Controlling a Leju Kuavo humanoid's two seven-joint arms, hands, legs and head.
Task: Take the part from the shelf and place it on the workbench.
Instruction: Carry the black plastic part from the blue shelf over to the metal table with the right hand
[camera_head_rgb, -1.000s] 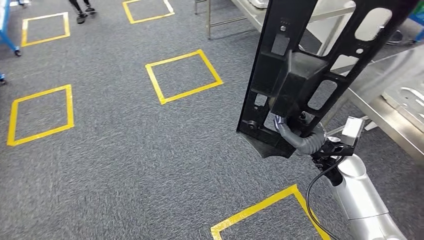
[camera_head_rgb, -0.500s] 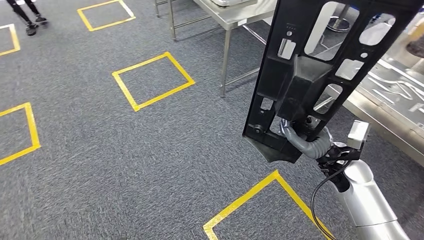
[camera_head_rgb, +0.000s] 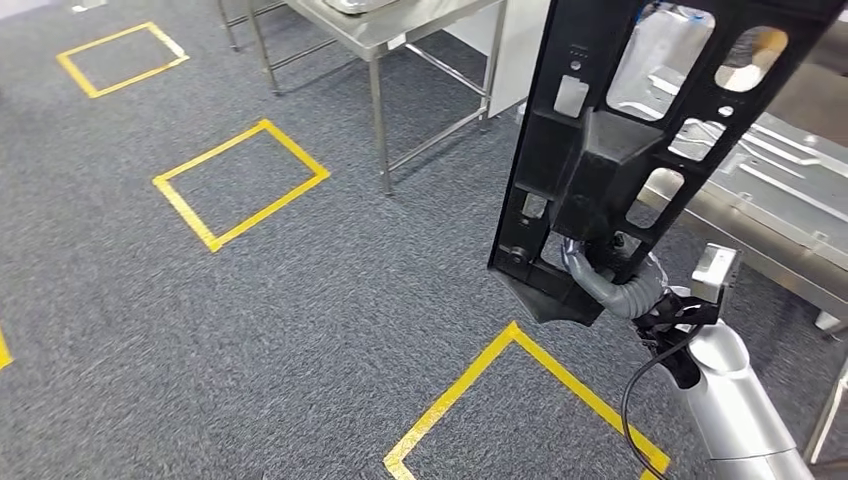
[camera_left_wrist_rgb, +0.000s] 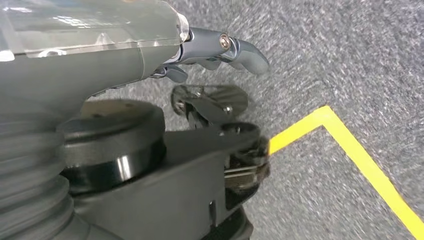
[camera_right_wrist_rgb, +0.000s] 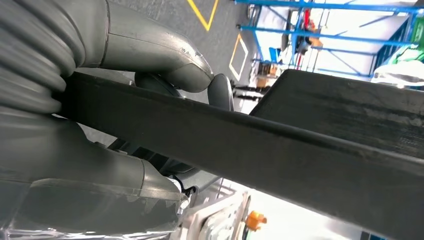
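Your right arm (camera_head_rgb: 735, 410) comes in from about five o'clock in the head view, silver forearm angled up toward eleven, and the right hand (camera_head_rgb: 610, 280) is wrapped around the lower end of the black part (camera_head_rgb: 620, 130). You can see the grey ribbed cover curling over the part's near face at its lower right. From the right wrist, the thick grey thumb (camera_right_wrist_rgb: 150, 50) lies over one face of the part (camera_right_wrist_rgb: 300, 145) and the rest of the hand presses the other face, so the hand is clenched on it. The part is a long black plastic frame with cut-out windows; it stands nearly upright in the hand, leaning slightly toward one o'clock, its top running out of the head view at one to two o'clock.

Your left hand (camera_left_wrist_rgb: 220, 47) hangs above the carpet, fingers loosely curved and apart, with nothing in it.

The floor (camera_head_rgb: 300, 300) is grey carpet marked with yellow tape squares (camera_head_rgb: 240, 180): one at ten o'clock, another at eleven, and a corner of one at six. A steel workbench (camera_head_rgb: 780, 210) sits at two to three o'clock, behind the part, with silver pressed panels lying on it. A second steel table (camera_head_rgb: 400, 30) stands at twelve on thin legs.
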